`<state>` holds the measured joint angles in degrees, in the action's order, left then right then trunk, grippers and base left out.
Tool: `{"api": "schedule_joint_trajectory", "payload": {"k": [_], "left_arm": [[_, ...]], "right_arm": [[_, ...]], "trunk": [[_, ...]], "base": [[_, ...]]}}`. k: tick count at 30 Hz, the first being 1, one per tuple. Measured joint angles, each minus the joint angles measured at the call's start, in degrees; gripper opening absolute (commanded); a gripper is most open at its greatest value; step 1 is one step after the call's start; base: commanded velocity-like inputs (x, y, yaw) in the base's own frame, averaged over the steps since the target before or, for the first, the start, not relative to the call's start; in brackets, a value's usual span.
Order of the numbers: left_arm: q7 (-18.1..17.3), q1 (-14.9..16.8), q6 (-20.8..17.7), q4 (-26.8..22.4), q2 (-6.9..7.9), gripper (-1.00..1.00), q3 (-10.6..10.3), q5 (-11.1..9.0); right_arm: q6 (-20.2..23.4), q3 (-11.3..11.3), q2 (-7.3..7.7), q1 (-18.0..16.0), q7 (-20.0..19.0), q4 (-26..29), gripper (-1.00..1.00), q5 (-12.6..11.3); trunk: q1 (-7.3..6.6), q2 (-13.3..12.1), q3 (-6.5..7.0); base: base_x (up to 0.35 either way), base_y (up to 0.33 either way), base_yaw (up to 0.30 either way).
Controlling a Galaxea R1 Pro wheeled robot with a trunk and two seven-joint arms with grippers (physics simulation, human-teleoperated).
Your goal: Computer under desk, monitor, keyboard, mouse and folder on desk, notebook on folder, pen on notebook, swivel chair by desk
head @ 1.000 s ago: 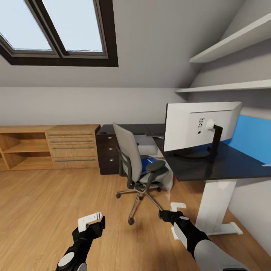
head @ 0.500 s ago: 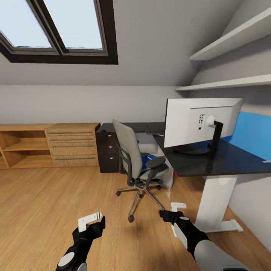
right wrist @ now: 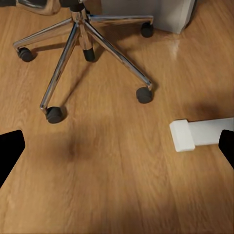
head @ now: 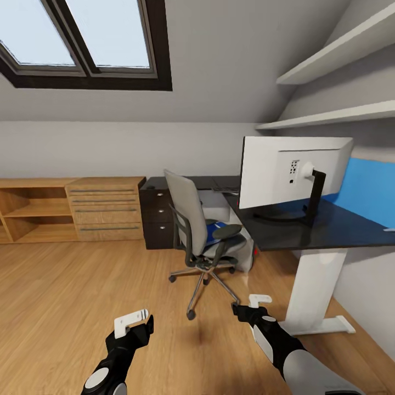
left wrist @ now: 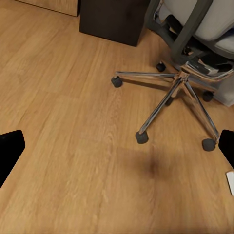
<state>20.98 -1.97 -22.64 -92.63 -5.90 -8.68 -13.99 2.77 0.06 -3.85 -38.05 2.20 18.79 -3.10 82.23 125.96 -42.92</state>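
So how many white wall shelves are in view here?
2. The upper shelf runs along the right wall, and the lower shelf sits beneath it, above the desk. More could lie past the frame edge.

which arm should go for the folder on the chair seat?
Right, probably. The folder lies on the swivel chair seat, on its desk side, more in line with the right gripper than the left gripper. Both look open and empty; neither is close yet.
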Motion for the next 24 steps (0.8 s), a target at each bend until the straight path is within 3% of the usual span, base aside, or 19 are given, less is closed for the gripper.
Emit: {"api": "schedule_joint_trajectory", "payload": {"k": [24], "left_arm": [[0.00,0.02,0.00,0.00,-0.09,1.00,-1.46,0.00]], "right_arm": [[-8.19,0.19,-0.11,-0.02,0.10,-0.02,1.00,0.18]], "trunk": [[5.27,9.63,-4.31]], "base": [[0.000,0.000,0.000]]}}
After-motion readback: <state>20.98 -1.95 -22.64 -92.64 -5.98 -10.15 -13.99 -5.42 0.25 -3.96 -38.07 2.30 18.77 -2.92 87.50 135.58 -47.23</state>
